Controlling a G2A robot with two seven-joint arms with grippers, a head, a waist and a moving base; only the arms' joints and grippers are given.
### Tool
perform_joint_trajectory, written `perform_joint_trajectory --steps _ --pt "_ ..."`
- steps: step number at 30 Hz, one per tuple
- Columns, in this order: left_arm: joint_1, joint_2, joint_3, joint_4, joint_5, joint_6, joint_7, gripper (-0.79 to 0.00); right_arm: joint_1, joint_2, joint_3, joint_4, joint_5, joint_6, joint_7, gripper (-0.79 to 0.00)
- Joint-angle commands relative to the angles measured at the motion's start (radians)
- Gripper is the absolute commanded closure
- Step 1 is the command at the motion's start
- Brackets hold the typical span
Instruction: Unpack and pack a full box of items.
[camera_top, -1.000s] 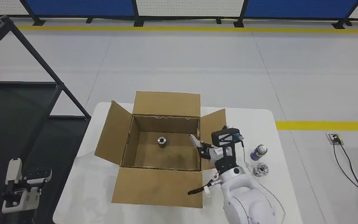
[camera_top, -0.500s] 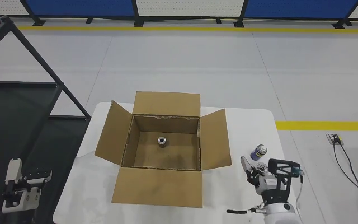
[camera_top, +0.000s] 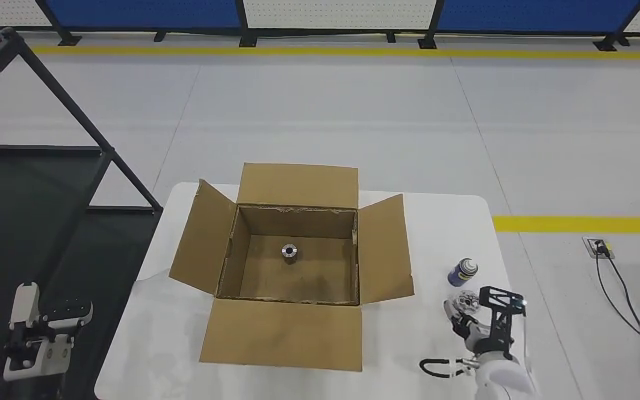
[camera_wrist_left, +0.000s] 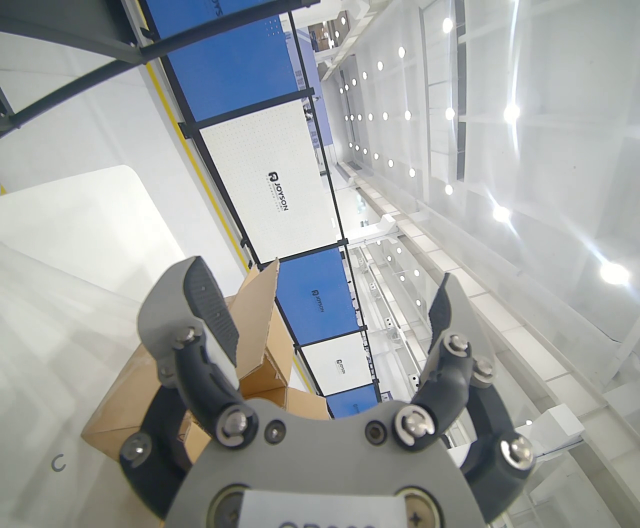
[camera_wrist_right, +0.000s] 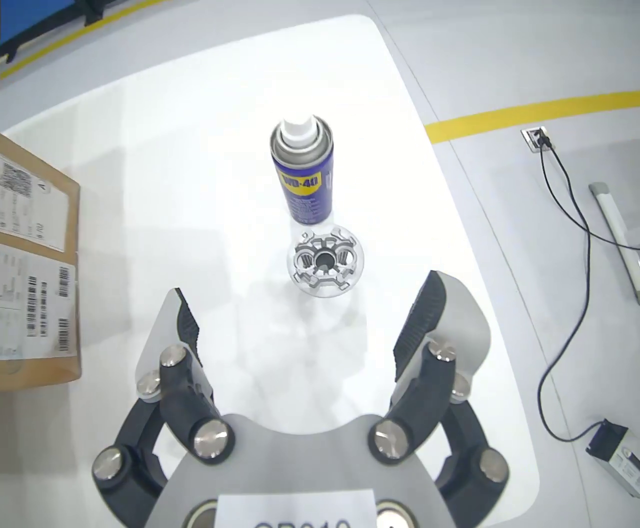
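The spray can and metal part stand unpacked at the top view's lower right. The right gripper and left gripper are empty, with fingers apart.

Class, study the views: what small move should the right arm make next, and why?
Probably lower the right pincer onto the metal disc: its jaws stand open and empty, and the disc lies flat on the table just ahead, beside the upright spray can.

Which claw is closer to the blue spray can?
Right. The right claw hovers open just short of the spray can, a round metal part lying between them; the left claw is away at the far left, pointing upward.
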Motion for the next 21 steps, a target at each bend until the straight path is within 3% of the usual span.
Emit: perform_joint_trajectory --steps 1,13,15,17,20,21 --pt "0.0 0.0 0.0 0.0 0.0 0.0 0.0 -0.785 0.021 0.0 0.0 0.033 0.003 0.006 0.012 -0.785" --pt "0.0 0.0 0.0 0.0 0.0 0.0 0.0 -0.785 0.116 0.002 0.02 0.209 0.066 0.04 -0.046 -0.785" --pt "0.0 0.0 0.0 0.0 0.0 0.0 0.0 -0.785 0.124 0.002 0.016 0.221 0.068 0.043 -0.052 -0.757" --pt "0.0 0.0 0.0 0.0 0.0 0.0 0.0 -0.785 0.132 0.002 0.013 0.231 0.068 0.042 -0.058 -0.677" --pt "0.0 0.0 0.0 0.0 0.0 0.0 0.0 -0.785 0.143 0.003 0.008 0.243 0.072 0.036 -0.059 -0.634" --pt "0.0 0.0 0.0 0.0 0.0 0.0 0.0 -0.785 0.147 0.003 0.005 0.247 0.068 0.034 -0.059 -0.505"
